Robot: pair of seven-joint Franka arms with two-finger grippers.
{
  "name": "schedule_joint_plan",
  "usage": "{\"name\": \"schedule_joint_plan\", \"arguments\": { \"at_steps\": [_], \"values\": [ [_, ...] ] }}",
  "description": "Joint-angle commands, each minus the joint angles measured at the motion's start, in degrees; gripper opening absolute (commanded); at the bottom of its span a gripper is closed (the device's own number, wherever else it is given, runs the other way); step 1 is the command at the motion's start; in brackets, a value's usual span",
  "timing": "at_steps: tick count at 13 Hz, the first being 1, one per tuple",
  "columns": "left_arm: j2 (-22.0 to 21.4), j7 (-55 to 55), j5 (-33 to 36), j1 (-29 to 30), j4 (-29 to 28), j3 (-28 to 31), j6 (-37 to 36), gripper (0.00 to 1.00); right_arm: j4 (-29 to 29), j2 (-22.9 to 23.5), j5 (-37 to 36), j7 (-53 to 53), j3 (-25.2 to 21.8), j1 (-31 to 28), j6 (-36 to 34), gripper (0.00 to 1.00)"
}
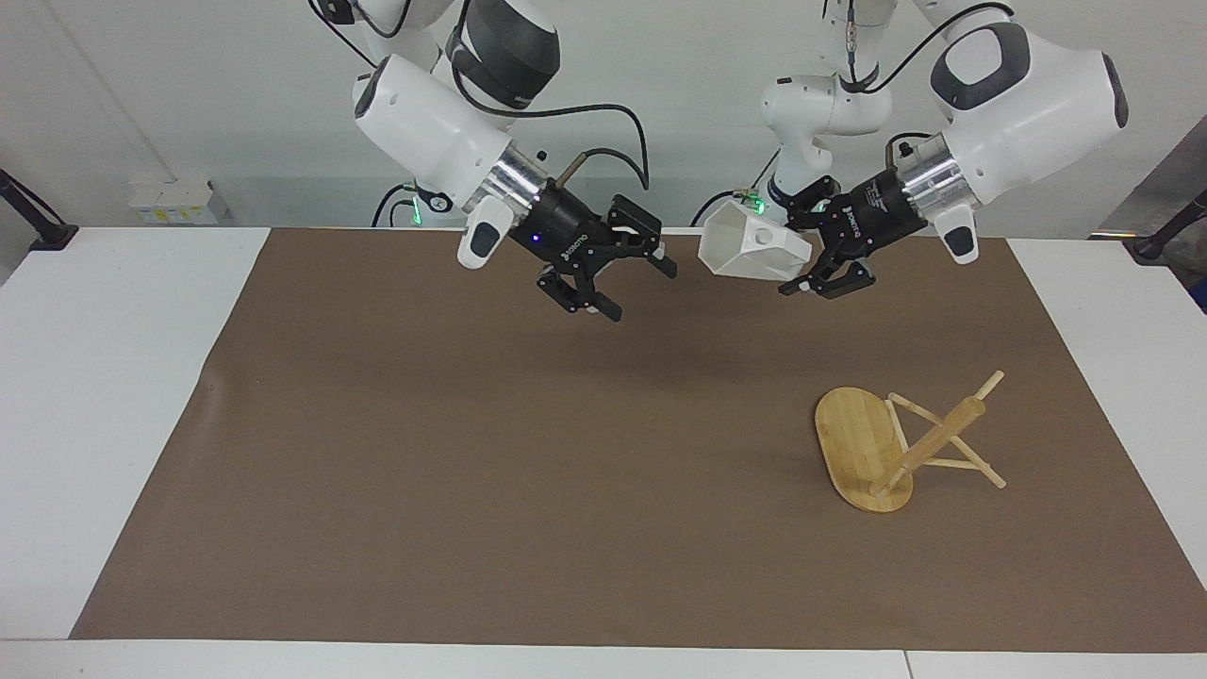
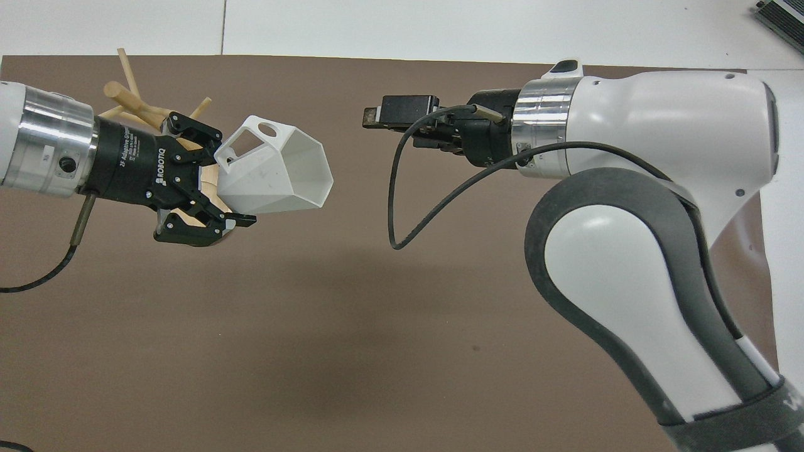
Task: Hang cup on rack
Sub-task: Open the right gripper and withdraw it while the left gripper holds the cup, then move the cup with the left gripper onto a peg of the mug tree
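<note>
Facing view: two white arms above a brown mat (image 1: 471,453) on a white table (image 1: 104,396). Left gripper (image 1: 818,266), reaching in from the left arm's end of the table, clamped on the base end of the cup (image 1: 750,251) and holding it in the air, well above the mat. Cup small, white, faceted, tipped on its side, wide mouth pointing toward the right gripper (image 1: 630,279), flat handle tab with its round hole facing upward. Right gripper hanging over the mat, apart from the cup with a clear gap between them, fingers spread wide and holding nothing. Rack (image 1: 901,443) of light bamboo standing upright on the mat, farther from the robots than the cup and toward the left arm's end of the table: oval base flat on the mat, thick post rising from it, thin pegs sticking out, all clear of the mat. Overhead view: same cup (image 2: 276,169) gripped at its narrow end by the left gripper (image 2: 217,179), open mouth turned toward the right gripper (image 2: 377,117); rack (image 2: 135,100) mostly hidden under the left gripper, only post tip and a few pegs showing.
</note>
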Motion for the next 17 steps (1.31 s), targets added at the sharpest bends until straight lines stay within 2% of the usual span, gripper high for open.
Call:
{"name": "schedule_joint_plan", "arguments": {
  "at_steps": [1,3,5,7,10,14,17],
  "values": [
    [-1.6,0.8,-1.4,0.0,-1.8,0.3,-0.2,0.00,-1.3,-1.7,-0.6,1.4,0.3,-0.8,-0.6,1.00],
    [-1.6,0.8,-1.4,0.1,-1.9,0.5,-0.1,0.00,-3.3,-3.4,-1.3,1.1,0.1,-3.7,-2.3,1.00],
    [-2.2,0.5,-1.5,0.8,-3.1,0.7,0.7,0.00,-7.1,-7.0,-3.5,0.9,-0.1,-8.0,-5.9,1.00],
    [-3.0,-0.1,-1.5,1.6,-5.4,0.8,4.2,0.00,-8.6,-8.2,-13.3,0.8,-0.1,-12.5,-11.6,1.00],
    [-3.6,-2.6,-1.7,2.7,-7.9,0.8,10.0,0.00,-8.5,-9.5,-31.7,-1.2,-0.2,-17.7,-22.5,1.00],
    [-3.9,-10.1,-1.7,3.5,-10.6,0.9,18.8,0.00,-7.9,-11.5,-46.0,-9.3,-0.3,-23.8,-21.9,1.00],
    [-5.2,-15.0,-1.7,3.5,-14.8,0.9,25.5,0.00,-7.9,-11.6,-51.8,-9.3,-1.8,-24.1,-19.0,1.00]
  ]
}}
